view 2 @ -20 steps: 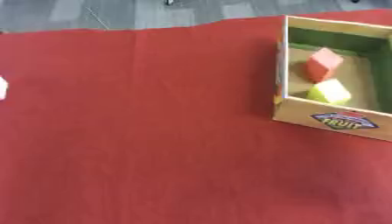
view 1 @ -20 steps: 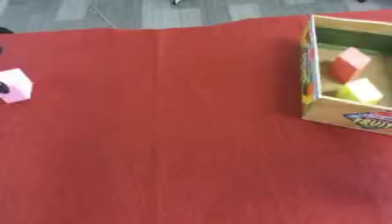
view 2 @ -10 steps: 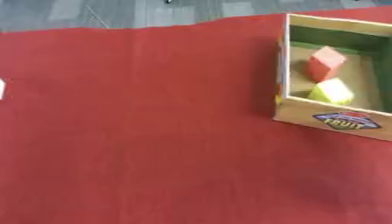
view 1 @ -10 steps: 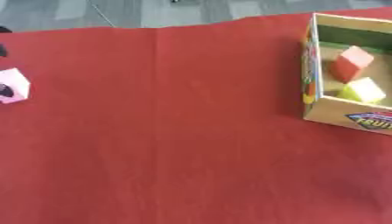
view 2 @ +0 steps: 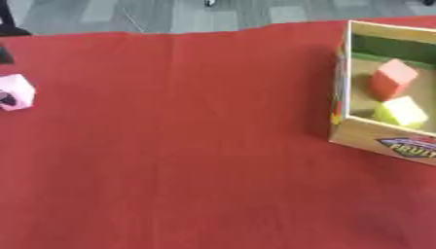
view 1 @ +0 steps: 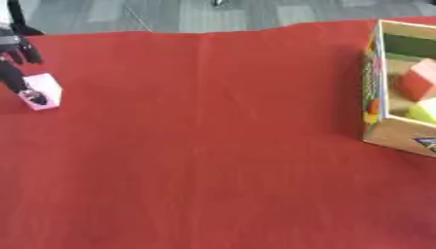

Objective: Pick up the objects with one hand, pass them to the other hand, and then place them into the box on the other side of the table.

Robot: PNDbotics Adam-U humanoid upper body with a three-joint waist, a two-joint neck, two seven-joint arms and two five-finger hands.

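A pink block (view 1: 47, 89) lies on the red cloth (view 1: 213, 146) at the far left. My left hand (view 1: 12, 54) reaches in from the upper left corner. One dark finger (view 1: 32, 97) lies across the block's front left face, and the others curl just behind it. Most of the hand is cut off by the edge. At the right edge stands the open cardboard box (view 2: 339, 104), holding a red block (view 2: 390, 80) and a yellow-green block (view 2: 398, 112). My right hand shows in neither view.
The cloth's far edge (view 1: 204, 34) runs along the top, with grey floor beyond it. A fold line runs down the cloth near the middle.
The whole picture has shifted to the right, so the camera has turned left. The pink block and the hand on it keep their place on the cloth.
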